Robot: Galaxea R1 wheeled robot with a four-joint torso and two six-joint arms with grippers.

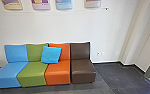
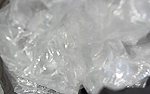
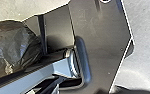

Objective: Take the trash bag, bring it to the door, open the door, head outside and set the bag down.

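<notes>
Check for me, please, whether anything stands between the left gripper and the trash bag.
Nothing visible does: in the left wrist view the trash bag, crumpled and shiny, shows close up, with nothing lying across its middle. Whether it is gripped, I cannot tell.

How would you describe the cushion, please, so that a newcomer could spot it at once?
Against the white wall stands a sofa of blue, green, orange and brown seats. The cushion leans where the green backrest and the orange backrest meet. It is a bright blue square, set apart from the blue seat by its smaller size and tilt.
</notes>
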